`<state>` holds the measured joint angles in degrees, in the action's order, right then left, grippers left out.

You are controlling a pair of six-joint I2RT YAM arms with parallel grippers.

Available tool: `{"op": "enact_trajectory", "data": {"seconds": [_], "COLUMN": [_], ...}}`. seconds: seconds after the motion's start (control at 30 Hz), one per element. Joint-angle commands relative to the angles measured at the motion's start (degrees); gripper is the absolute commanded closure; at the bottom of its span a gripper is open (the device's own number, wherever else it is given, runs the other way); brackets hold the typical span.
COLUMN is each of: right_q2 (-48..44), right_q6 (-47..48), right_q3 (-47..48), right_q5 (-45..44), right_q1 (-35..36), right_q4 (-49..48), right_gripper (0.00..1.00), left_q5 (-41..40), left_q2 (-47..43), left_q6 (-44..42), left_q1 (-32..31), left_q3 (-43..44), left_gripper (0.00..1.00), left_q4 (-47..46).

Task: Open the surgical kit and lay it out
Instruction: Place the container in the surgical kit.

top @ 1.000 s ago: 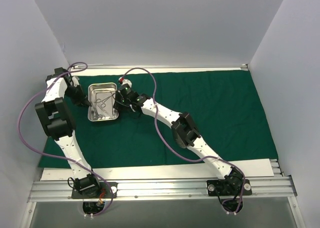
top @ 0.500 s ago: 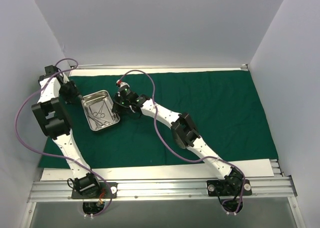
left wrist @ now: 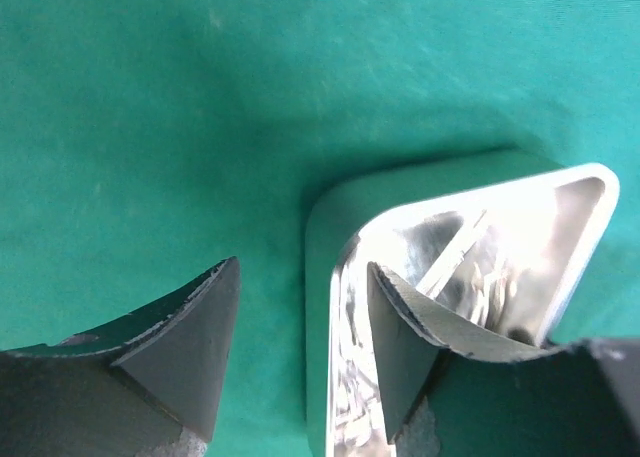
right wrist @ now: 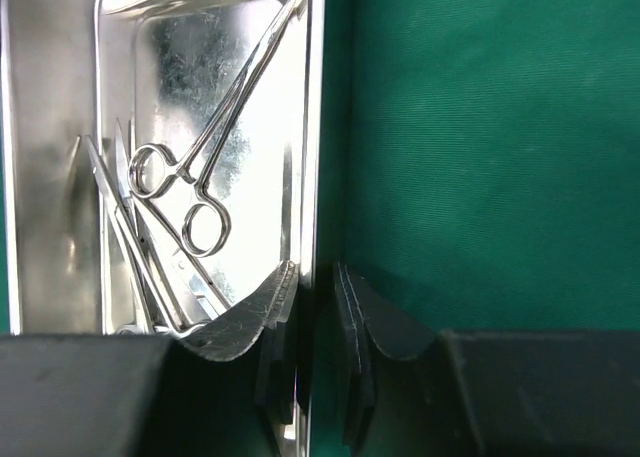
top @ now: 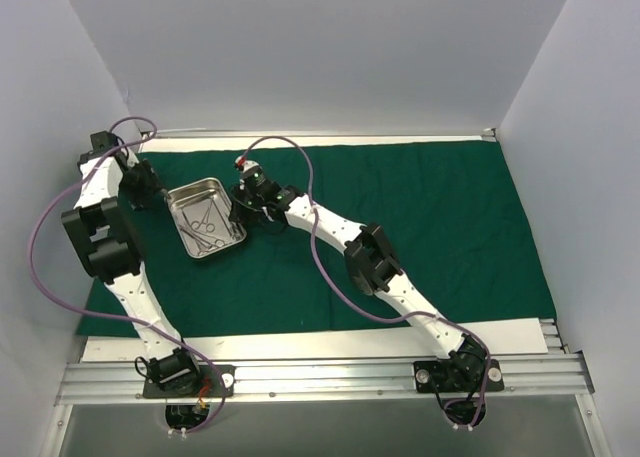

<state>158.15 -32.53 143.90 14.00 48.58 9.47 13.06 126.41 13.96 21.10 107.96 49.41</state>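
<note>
The dark green drape lies spread flat over the table. On its left part stands the small steel tray, turned askew, with slim silver ring-handled instruments inside. The right wrist view shows forceps lying in the tray. My right gripper is shut on the tray's right wall, one finger inside and one outside. It shows in the top view as the right gripper. My left gripper is open at the tray's left corner. The rim stands between its fingers with a gap on each side. From above, the left gripper is beside the tray.
White walls close in the left, back and right sides. A white board shows under the drape's near edge, with an aluminium rail in front of it. Purple cables loop above both arms.
My left gripper has moved a little to the left and is open at the tray's left rim. The tray, still in the right gripper, has turned askew.
</note>
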Motion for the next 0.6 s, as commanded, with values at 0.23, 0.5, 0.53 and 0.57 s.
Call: {"op": "enact_trajectory", "data": {"seconds": [0.23, 0.5, 0.53, 0.57], "right_q2": [-17.32, -34.12, -37.53, -39.21], "right_q6": [11.08, 18.46, 18.82, 19.35], "right_q3": [-8.54, -34.16, -36.73, -39.28], "right_q5": [0.59, 6.38, 7.26, 8.05], "right_q1": [-5.86, -13.84, -15.17, -16.31], "right_q4": [0.45, -7.8, -8.24, -8.51], "right_gripper": [1.0, 1.0, 1.0, 1.0], "left_q5": [2.41, 3.64, 3.81, 3.99], "left_q2": [-13.12, -14.26, -14.35, -14.44], "left_q6": [4.76, 4.59, 4.59, 4.68], "left_q1": [0.17, -1.15, -1.41, -2.02], "left_q3": [-0.21, -2.05, -2.32, -2.84], "left_gripper": [0.37, 0.38, 0.38, 0.38], "left_q4": [-3.44, -2.56, -2.47, -2.47]}}
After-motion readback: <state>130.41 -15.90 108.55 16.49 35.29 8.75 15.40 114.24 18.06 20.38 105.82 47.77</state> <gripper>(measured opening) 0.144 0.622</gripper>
